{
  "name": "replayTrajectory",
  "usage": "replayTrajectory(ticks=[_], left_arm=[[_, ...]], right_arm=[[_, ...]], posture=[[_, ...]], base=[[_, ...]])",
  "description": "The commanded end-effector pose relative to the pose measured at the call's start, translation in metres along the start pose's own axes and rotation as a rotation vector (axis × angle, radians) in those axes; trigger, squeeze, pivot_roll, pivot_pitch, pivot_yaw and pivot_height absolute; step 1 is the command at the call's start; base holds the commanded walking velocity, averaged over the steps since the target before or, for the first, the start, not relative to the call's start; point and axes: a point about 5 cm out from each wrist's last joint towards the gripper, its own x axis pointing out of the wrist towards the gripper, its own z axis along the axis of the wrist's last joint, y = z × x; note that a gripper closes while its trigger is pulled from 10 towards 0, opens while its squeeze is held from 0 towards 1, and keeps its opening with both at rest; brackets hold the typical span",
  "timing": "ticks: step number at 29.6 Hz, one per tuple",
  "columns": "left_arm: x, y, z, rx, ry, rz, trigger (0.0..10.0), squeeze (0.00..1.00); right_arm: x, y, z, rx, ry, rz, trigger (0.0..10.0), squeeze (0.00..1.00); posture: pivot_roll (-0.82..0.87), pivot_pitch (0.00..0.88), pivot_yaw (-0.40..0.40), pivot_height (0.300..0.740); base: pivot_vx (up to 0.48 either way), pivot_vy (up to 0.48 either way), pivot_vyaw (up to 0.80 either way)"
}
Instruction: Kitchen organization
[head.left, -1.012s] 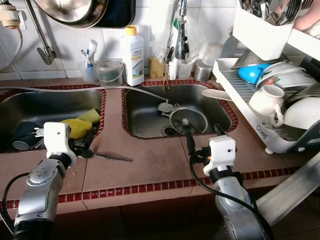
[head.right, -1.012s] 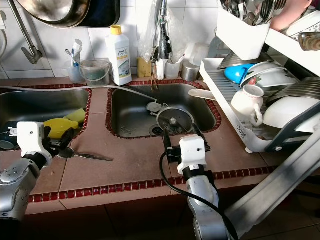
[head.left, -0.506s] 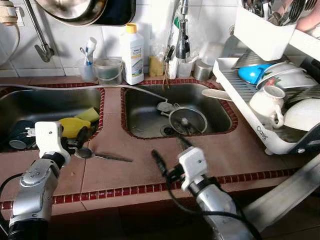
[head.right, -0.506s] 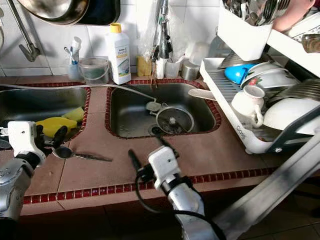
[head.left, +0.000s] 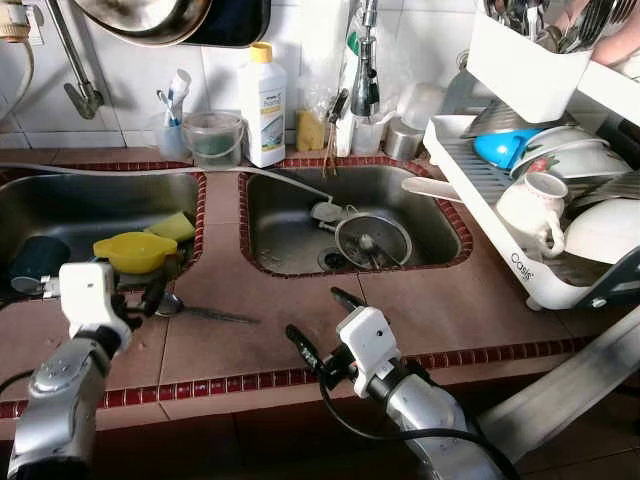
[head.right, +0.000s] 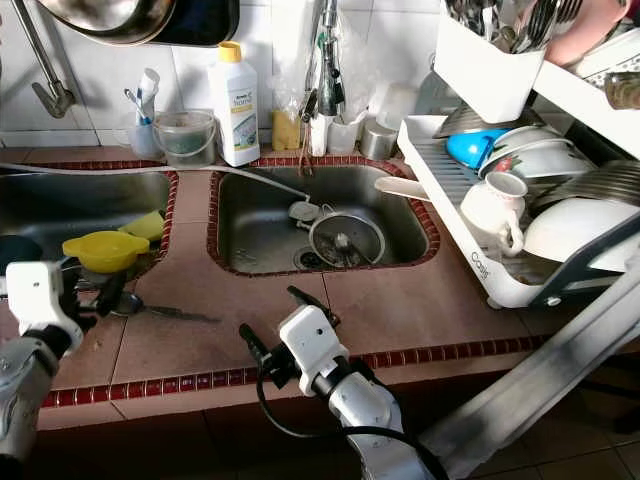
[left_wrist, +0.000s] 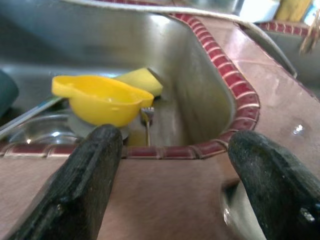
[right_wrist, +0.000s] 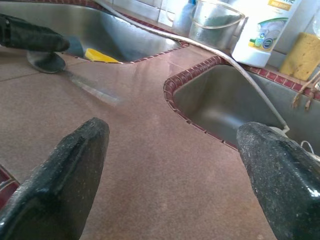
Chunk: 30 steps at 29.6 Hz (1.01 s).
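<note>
- Left eye view: a brown tiled counter (head.left: 420, 300) with a red tile edge ran across the frame, with two steel sinks set into it. A metal spoon (head.left: 200, 311) lay flat on the counter at centre left, its bowl toward the left sink (head.left: 100, 205). The left gripper (head.left: 153, 296) sat at the lower left with its fingers spread, its tips at the spoon's bowl; whether they touched it could not be told. The right gripper (head.left: 318, 325) hovered low at bottom centre, fingers apart and holding nothing, pointing toward the spoon.
- Right eye view: a yellow bowl (head.right: 104, 250) and a yellow sponge (head.right: 147, 225) lay in the left sink at the left edge. The right sink (head.right: 390, 215) at centre held a round strainer (head.right: 345, 238). A white bottle (head.right: 235, 104) with a yellow cap stood against the wall at upper centre. A white dish rack (head.right: 470, 265) at the right held a white cup (head.right: 492, 210), a blue bowl (head.right: 470, 148) and plates.
- Left wrist view: two black fingers (left_wrist: 90, 185) stood wide apart at the bottom of the frame, over the counter's red rim. The spoon's bowl (left_wrist: 235, 212) showed just beside the right-hand finger. Beyond lay the yellow bowl and sponge in the sink.
- Right wrist view: two black fingers (right_wrist: 65, 185) spread wide at the lower corners above bare counter. The spoon lay at the upper left, the other gripper's finger (right_wrist: 30, 34) over its bowl.
</note>
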Motion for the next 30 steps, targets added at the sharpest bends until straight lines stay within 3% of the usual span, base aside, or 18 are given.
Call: replayTrajectory(ticks=[1, 4, 19, 25, 30], left_arm=[[-0.002, 0.005, -0.004, -0.035, 0.022, -0.005, 10.0, 0.00], [-0.003, 0.006, -0.004, -0.083, 0.015, -0.022, 10.0, 0.00], [0.006, -0.001, 0.012, -0.146, -0.041, -0.070, 10.0, 0.00], [0.002, -0.016, 0.020, -0.138, -0.106, -0.168, 10.0, 0.00], [-0.005, -0.016, 0.015, -0.146, -0.099, -0.191, 10.0, 0.00]], right_arm=[[-0.001, -0.001, 0.004, -0.006, -0.011, -0.003, 10.0, 0.00], [-0.002, -0.002, 0.002, -0.008, -0.006, -0.011, 10.0, 0.00], [-0.002, -0.002, 0.002, -0.004, -0.014, -0.040, 10.0, 0.00], [-0.001, -0.005, 0.004, -0.004, -0.027, -0.059, 10.0, 0.00], [-0.001, -0.005, 0.004, -0.003, -0.027, -0.060, 10.0, 0.00]], posture=[[-0.07, 0.032, -0.046, 0.740], [-0.07, 0.031, -0.047, 0.740], [-0.09, 0.019, -0.034, 0.740], [-0.09, 0.018, -0.032, 0.740], [-0.08, 0.017, -0.033, 0.740]], base=[[0.000, 0.000, 0.00], [0.000, 0.000, 0.00], [0.000, 0.000, 0.00], [0.000, 0.000, 0.00], [0.000, 0.000, 0.00]])
